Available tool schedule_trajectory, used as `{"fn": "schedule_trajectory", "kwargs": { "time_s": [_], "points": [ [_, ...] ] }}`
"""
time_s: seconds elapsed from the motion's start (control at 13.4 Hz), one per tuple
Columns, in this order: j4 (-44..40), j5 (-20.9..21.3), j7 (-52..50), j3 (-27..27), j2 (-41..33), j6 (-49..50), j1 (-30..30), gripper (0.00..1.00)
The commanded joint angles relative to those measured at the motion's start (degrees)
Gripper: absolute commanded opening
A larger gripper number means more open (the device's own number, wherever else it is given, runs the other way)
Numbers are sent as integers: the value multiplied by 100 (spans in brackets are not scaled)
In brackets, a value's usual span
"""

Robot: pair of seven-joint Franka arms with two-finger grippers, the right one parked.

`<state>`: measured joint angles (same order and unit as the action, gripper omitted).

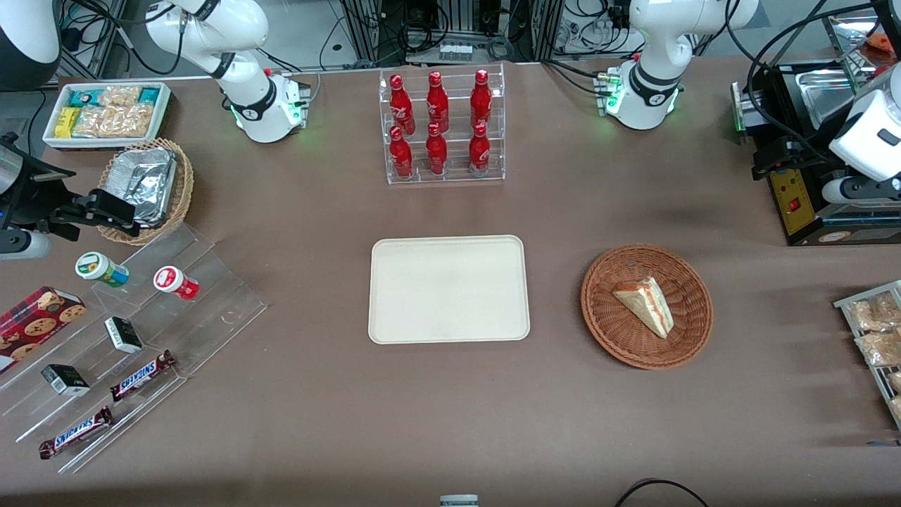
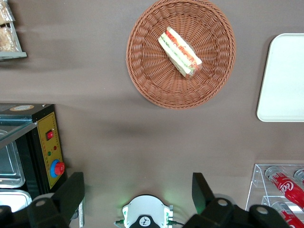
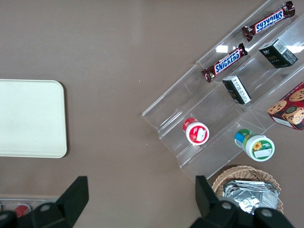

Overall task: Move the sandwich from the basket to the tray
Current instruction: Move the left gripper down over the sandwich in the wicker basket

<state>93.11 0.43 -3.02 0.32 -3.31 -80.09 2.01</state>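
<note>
The sandwich (image 1: 644, 304) is a pale bread wedge with red, orange and green layers, lying in the round reddish-brown basket (image 1: 604, 320). The cream tray (image 1: 448, 289) lies bare beside the basket, toward the parked arm's end. My left gripper (image 1: 774, 158) hangs high above the table, farther from the front camera than the basket, toward the working arm's end. In the left wrist view the gripper (image 2: 137, 183) is open and empty, with the sandwich (image 2: 179, 51), the basket (image 2: 142, 71) and the tray's edge (image 2: 285, 76) well below it.
A clear rack of red bottles (image 1: 443, 127) stands farther from the front camera than the tray. A black machine with a red button (image 1: 795, 204) and a wire rack of snack bags (image 1: 873, 338) sit at the working arm's end. A stepped acrylic shelf (image 1: 211, 310) and a foil basket (image 1: 144, 186) sit at the parked arm's end.
</note>
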Motion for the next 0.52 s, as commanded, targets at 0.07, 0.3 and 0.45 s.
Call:
{"fn": "schedule_trajectory", "kwargs": {
  "time_s": [0.07,0.3,0.45],
  "points": [
    [-152,-16,-59,-5,120,64,-8,100],
    [-144,150,-59,-5,435,-85,10,100],
    [-109,274,-259,-14,681,-278,19,100]
  ]
}}
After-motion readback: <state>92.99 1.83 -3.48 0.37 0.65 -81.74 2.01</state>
